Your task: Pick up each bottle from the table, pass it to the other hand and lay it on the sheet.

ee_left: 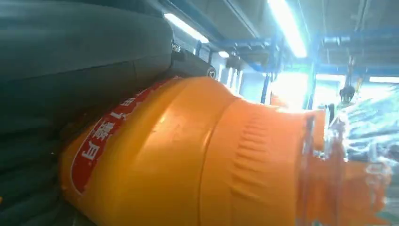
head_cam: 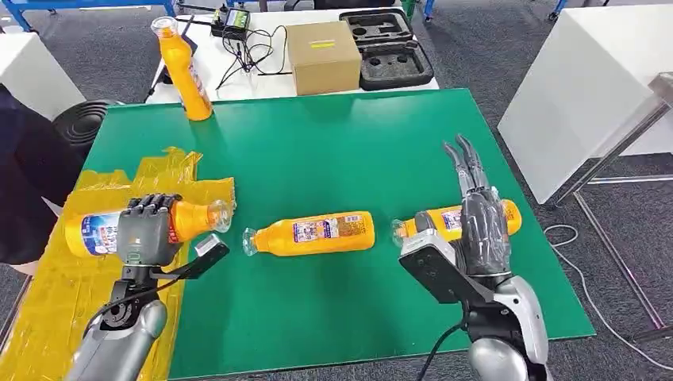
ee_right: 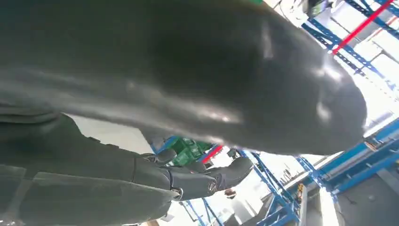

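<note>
Our left hand point(head_cam: 147, 230) grips a smooth orange bottle point(head_cam: 95, 230) over the crinkled yellow sheet point(head_cam: 55, 294) — our right hand point(head_cam: 480, 226), fingers extended and apart, holds nothing.

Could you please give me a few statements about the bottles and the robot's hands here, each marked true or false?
1. The left hand grips an orange bottle over the yellow sheet. True.
2. The right hand holds a bottle. False: its fingers are stretched out above the rightmost bottle, which lies on the green table.
3. One bottle stands upright at the table's far edge. True.
4. The middle bottle lies on the yellow sheet. False: it lies on the bare green table.
5. A cardboard box sits on the green table. False: it sits on the white table behind.
</note>
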You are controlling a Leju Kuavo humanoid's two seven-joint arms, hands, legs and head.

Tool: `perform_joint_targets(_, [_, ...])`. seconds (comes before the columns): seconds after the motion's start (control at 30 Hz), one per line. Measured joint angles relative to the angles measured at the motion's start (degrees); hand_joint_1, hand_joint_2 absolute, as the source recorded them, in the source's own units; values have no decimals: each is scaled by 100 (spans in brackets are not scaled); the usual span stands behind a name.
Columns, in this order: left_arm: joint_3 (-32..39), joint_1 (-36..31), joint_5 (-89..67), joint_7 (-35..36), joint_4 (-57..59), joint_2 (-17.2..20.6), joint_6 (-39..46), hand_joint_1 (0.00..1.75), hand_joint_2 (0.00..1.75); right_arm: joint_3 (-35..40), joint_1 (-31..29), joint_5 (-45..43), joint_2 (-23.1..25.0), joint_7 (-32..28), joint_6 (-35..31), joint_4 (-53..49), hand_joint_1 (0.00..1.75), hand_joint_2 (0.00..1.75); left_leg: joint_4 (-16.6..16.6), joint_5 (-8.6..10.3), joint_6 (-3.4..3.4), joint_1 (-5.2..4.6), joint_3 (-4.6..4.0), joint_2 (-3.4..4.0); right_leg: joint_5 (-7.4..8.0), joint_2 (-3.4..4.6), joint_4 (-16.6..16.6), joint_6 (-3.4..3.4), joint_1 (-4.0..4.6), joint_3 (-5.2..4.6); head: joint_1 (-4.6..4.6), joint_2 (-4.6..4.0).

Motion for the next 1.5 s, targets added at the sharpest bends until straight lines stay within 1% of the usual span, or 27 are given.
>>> perform_joint_targets(0.03, [-15,-5,0,-17,116,-2,17,169,175,-7,3,-7,-26,-9,4,0,0,0,0,0,0,0,0,0,0,0,0,0,0,0,0,0])
perform_joint_targets(0.07, [-31,-11,0,-37,217,-9,41,126,175,-13,3,-28,-55,-13,6,2,0,0,0,0,0,0,0,-1,0,0,0,0,0,0,0,0])
perform_joint_targets(0.1, [-65,-24,11,-50,329,-15,72,14,175,-18,1,-59,-79,-15,4,2,0,0,0,0,0,0,0,-2,0,0,0,0,0,1,0,0])
perform_joint_targets(0.33, [-262,-147,77,-57,883,-50,234,14,175,-13,-162,-225,-260,-15,7,168,0,0,0,0,0,0,-1,-3,0,-1,1,0,1,3,0,0])
perform_joint_targets(0.37, [-271,-163,79,-57,937,-50,245,0,175,-11,-182,-232,-278,-15,6,201,0,0,0,1,0,0,-1,-3,1,-1,1,0,1,3,0,0])
perform_joint_targets(0.4, [-286,-178,85,-57,977,-50,247,0,0,-9,-194,-234,-291,-15,7,223,0,0,0,1,0,0,-1,-3,1,-1,1,1,1,3,-2,0])
perform_joint_targets(0.5, [-308,-213,81,-42,1070,-50,236,0,0,-4,-223,-240,-323,-13,4,275,0,0,0,1,0,0,-1,-3,1,-1,1,1,1,3,0,0])
perform_joint_targets(0.63, [-391,-298,-182,302,1213,-26,-138,0,0,9,-309,-304,-361,4,26,356,0,0,0,0,0,0,-2,-3,1,-1,1,1,1,3,0,0])
perform_joint_targets(0.77, [-437,-329,-92,299,1289,18,-322,0,0,22,-418,-280,-411,20,107,501,0,0,0,1,0,0,-2,-2,1,-1,1,1,1,3,-2,0])
perform_joint_targets(0.83, [-441,-327,64,284,1296,39,-466,0,0,26,-450,-85,-498,44,155,645,0,0,0,1,1,1,-2,-4,1,-1,1,1,1,4,0,0])
perform_joint_targets(0.87, [-441,-325,150,280,1293,48,-533,0,0,28,-448,-16,-548,26,157,716,0,175,0,1,1,0,-2,-6,1,-3,1,1,0,6,-2,0])
perform_joint_targets(1.0, [-424,-227,406,208,1154,105,-697,0,0,-26,-405,59,-754,-188,207,903,0,175,0,1,1,0,-2,-7,1,-2,1,1,0,5,-2,0])
perform_joint_targets(1.03, [-402,-184,553,149,1082,105,-760,0,0,-74,-371,49,-808,-257,225,929,0,0,0,1,1,0,-3,-7,1,-2,1,1,0,5,0,0])
perform_joint_targets(1.13, [-274,45,1168,-87,693,103,-950,0,0,-388,-172,-125,-907,-696,251,946,0,0,0,-1,2,0,-4,-8,-1,-2,0,2,0,4,0,0])
perform_joint_targets(1.2, [-153,200,1483,-206,392,98,-1034,0,0,-709,-39,-48,-900,-1028,190,944,0,0,0,-2,1,-1,-6,-7,-1,-2,0,2,0,1,0,0])
perform_joint_targets(1.23, [-83,289,1734,-311,224,81,-1041,0,0,-879,24,110,-898,-1163,175,927,0,175,0,-3,1,-1,-5,-6,-1,-2,-1,1,0,0,-2,0])
perform_joint_targets(1.27, [-13,353,1973,-400,33,48,-1063,0,0,-1034,81,245,-903,-1211,234,903,0,175,0,-4,1,0,-5,-6,-2,-2,-1,1,1,1,0,0])
perform_joint_targets(1.33, [156,470,2688,-619,-362,-15,-1205,0,0,-1349,186,407,-938,-1217,586,885,0,175,0,-4,1,0,-5,-7,-2,-2,-2,1,1,0,0,0])
perform_joint_targets(1.5, [784,830,5799,-1313,-1545,-227,-2047,0,0,-2176,744,588,-1448,-1500,1605,874,0,175,0,-5,2,-2,-6,-10,-2,-4,-3,2,-1,2,0,0])
